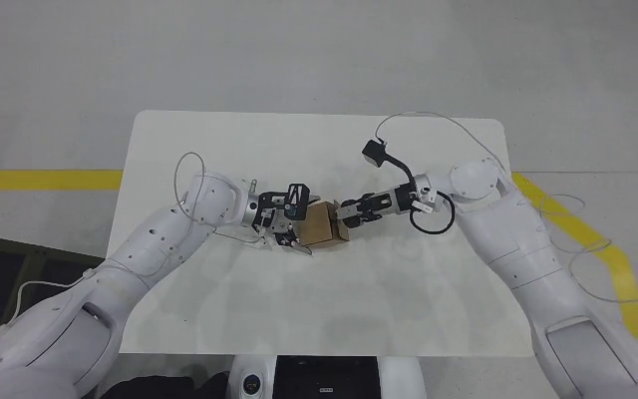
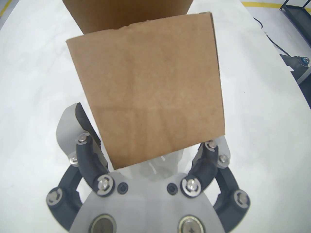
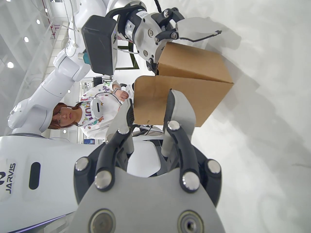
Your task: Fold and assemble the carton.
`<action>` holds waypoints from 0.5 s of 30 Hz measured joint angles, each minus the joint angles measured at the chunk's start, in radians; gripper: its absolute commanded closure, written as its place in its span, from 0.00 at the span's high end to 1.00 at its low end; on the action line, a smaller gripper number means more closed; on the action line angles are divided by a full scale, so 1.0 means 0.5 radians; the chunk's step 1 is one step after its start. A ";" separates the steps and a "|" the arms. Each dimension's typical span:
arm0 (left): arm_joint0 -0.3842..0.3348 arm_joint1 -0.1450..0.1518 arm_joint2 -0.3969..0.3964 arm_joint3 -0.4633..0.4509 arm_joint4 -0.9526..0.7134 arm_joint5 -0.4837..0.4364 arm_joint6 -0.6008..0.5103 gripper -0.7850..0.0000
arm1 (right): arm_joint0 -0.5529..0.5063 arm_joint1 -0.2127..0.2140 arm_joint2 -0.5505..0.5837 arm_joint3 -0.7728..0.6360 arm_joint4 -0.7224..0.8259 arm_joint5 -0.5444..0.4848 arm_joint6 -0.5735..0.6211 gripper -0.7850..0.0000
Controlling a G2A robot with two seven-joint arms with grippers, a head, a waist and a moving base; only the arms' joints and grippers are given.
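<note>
- Fingers (image 2: 70, 132) of my left hand (image 2: 145, 127) stand spread wide, clamped on nothing. A brown flap (image 2: 150, 86) of the carton (image 2: 126, 1) lies between them, its free edge reaching back toward my palm.
- I judge that I hold this hand open so the flap can swing, with the fingers fencing it on both sides without pinching it.
- My right hand (image 3: 150, 98) is at the opposite end, its fingers (image 3: 179, 112) parted too. One lies over the face of a side panel (image 3: 209, 103) and the other sits at that panel's edge. I see no squeeze, so I read this as a brace rather than a grasp.
- Seen from above, the carton sits near the middle of the desk (image 1: 299, 140). My left hand meets it at its 9 o'clock and my right at its 3 o'clock.
- Meeting it from both ends makes sense to me, since a push from one side alone would likely slide so light a box across the smooth top.
- From my right wrist the body looks squared up, its walls upright and one corner ridge pointing away from me.
- By my reckoning the tube is formed and the end flaps are the step in hand. The flap at my left is not yet folded in.
</note>
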 measured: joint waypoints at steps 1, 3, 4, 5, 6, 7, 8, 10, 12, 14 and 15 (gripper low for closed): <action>-0.001 0.000 0.001 0.000 0.000 0.000 -0.001 1.00 | -0.001 -0.004 -0.003 0.011 0.026 -0.007 0.005 0.33; -0.001 0.001 0.005 0.001 0.001 0.000 -0.003 1.00 | -0.001 -0.012 -0.011 0.038 0.069 -0.021 0.011 0.23; -0.002 0.002 0.006 0.002 0.000 0.000 -0.003 1.00 | -0.001 -0.015 -0.015 0.049 0.084 -0.026 0.012 0.16; -0.003 0.002 0.008 0.002 -0.002 0.000 -0.003 1.00 | 0.002 -0.019 -0.022 0.064 0.087 -0.032 0.014 0.11; -0.003 0.003 0.009 0.002 -0.003 0.000 -0.003 1.00 | 0.005 -0.021 -0.027 0.075 0.086 -0.037 0.014 0.11; -0.004 0.003 0.011 0.002 -0.004 0.000 -0.003 1.00 | 0.009 -0.024 -0.033 0.086 0.081 -0.039 0.015 0.11; -0.005 0.003 0.012 0.002 -0.005 0.000 -0.002 1.00 | 0.015 -0.027 -0.042 0.100 0.069 -0.036 0.021 0.12; -0.006 0.004 0.014 0.002 -0.006 0.000 -0.002 1.00 | 0.027 -0.030 -0.056 0.116 0.039 -0.026 0.030 0.13; -0.007 0.005 0.016 0.002 -0.007 0.000 -0.001 1.00 | 0.036 -0.033 -0.069 0.129 0.009 -0.021 0.031 0.15; -0.007 0.006 0.017 0.003 -0.008 0.000 -0.001 1.00 | 0.044 -0.035 -0.077 0.136 -0.016 -0.017 0.030 0.17; -0.008 0.006 0.018 0.003 -0.009 0.000 0.000 1.00 | 0.046 -0.036 -0.077 0.139 -0.020 -0.017 0.029 0.18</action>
